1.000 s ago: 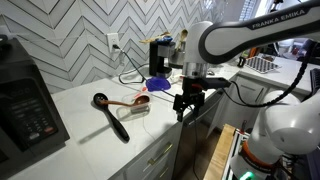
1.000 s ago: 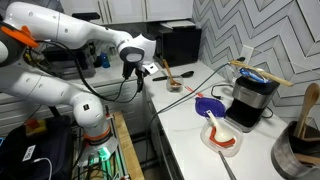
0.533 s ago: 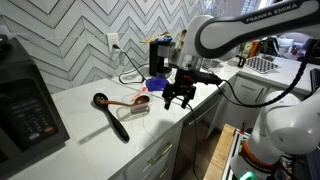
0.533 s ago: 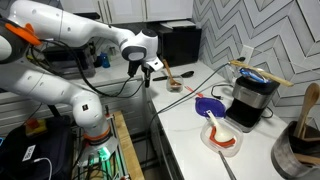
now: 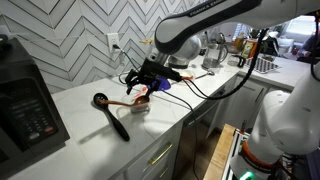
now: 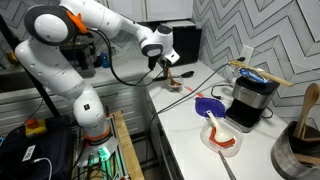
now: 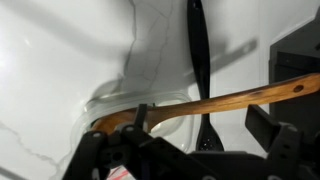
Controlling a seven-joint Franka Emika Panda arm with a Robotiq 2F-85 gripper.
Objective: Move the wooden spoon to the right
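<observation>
The wooden spoon [image 7: 232, 97], reddish-brown with a slim handle, lies on the white counter. In the wrist view its handle runs left to right across a small clear box [image 7: 118, 97]. It also shows in an exterior view [image 5: 122, 101]. The larger black spoon [image 7: 197, 50] [image 5: 112, 116] lies under it, crossing it. My gripper [image 7: 205, 125] is open well above the wooden spoon's handle, with one finger on each side along it. It touches nothing. The gripper shows in both exterior views [image 5: 138, 88] [image 6: 165, 68].
A black appliance [image 5: 25, 112] stands at the counter's left end. A black coffee maker [image 6: 254, 98] stands by the wall. A purple item [image 6: 208, 104] and a red-and-white dish [image 6: 222, 139] lie near it. A cable runs along the counter. The counter's front edge is close.
My arm has swung from the counter's front edge back over the counter. The gripper now hangs over the wooden spoon. The spoons have not moved.
</observation>
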